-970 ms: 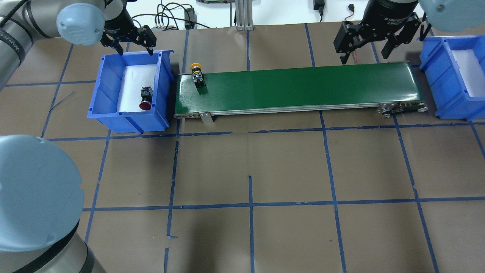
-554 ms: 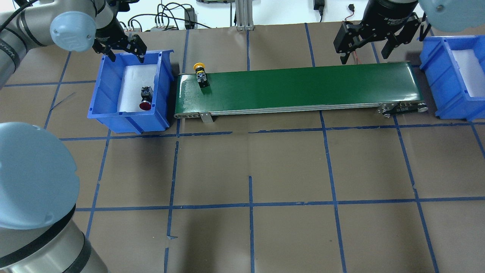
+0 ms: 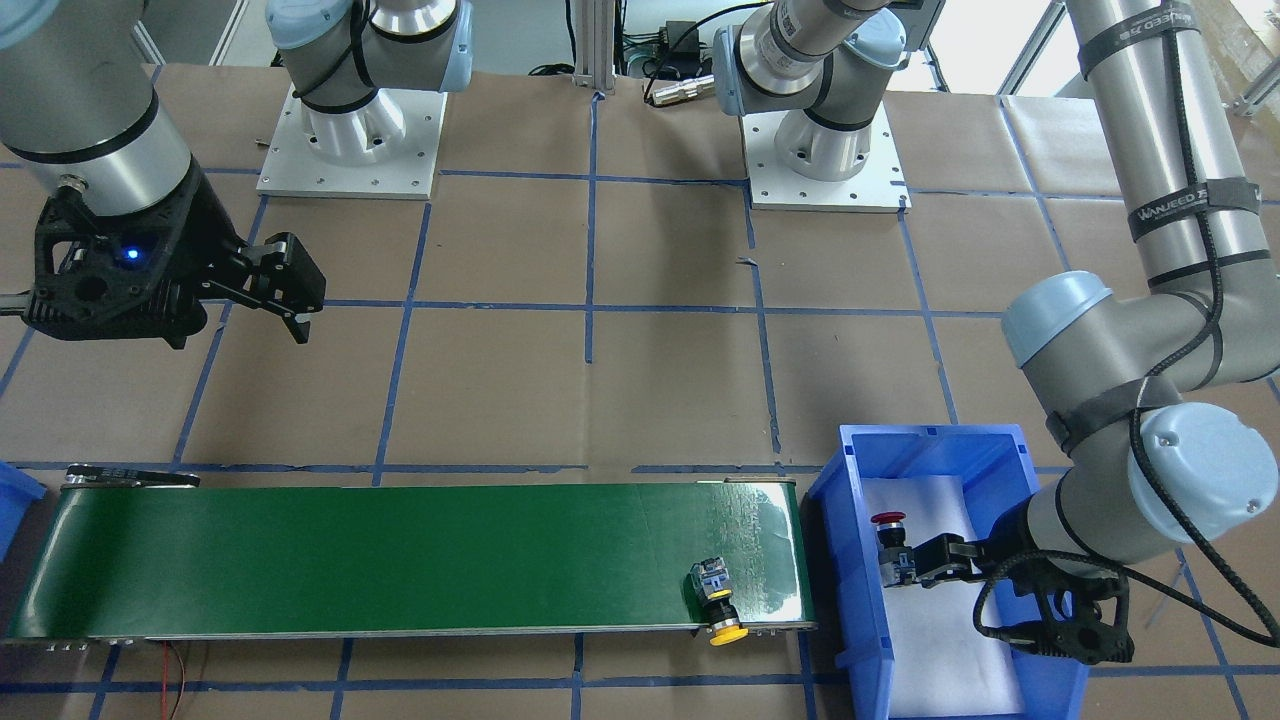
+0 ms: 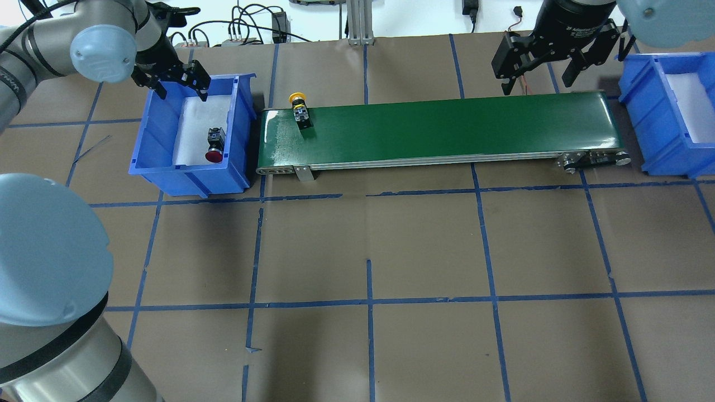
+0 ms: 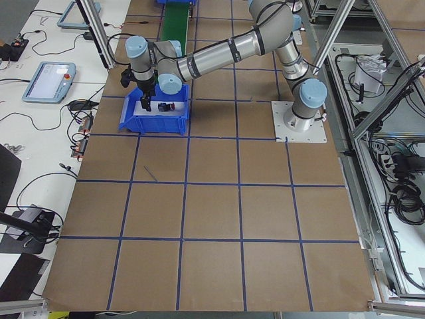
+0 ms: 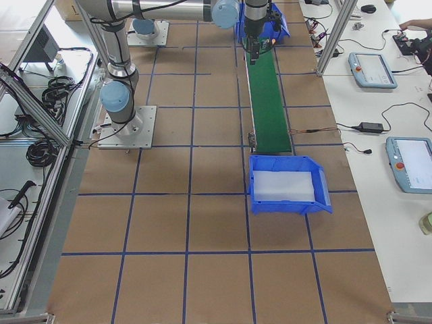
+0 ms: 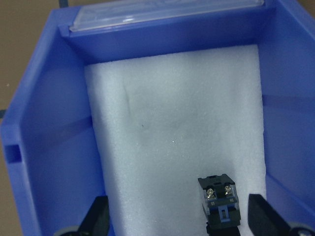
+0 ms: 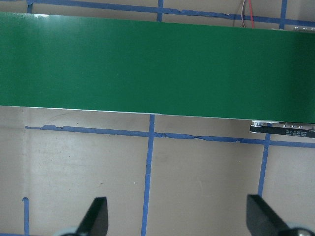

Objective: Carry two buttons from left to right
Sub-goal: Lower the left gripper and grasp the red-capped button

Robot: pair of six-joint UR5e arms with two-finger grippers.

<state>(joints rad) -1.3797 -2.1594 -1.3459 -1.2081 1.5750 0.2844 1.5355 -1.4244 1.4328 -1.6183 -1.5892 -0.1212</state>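
since a second ago the left hand (image 4: pixel 183 89) has shifted toward the table's left side and now hangs over the far end of the left blue bin (image 4: pixel 159 123), its fingers spread wide and gripping nothing. the yellow button (image 4: pixel 300 110) has ridden a little way rightward on the green conveyor belt (image 4: pixel 447 125). it lies on its side near the belt's left end, at the far edge, with its cap pointing off the belt. the red button (image 4: pixel 215 146) lies on its side on the white foam pad (image 7: pixel 177 123) inside that bin, cap toward the robot. in the left wrist view its black-and-grey body shows between the fingers, nearer the one on that view's right. the right hand (image 4: pixel 539 81), also spread open, has stayed above the table (image 4: pixel 368 240) by the belt's near edge, near its right end and the right blue bin (image 4: pixel 648 111).
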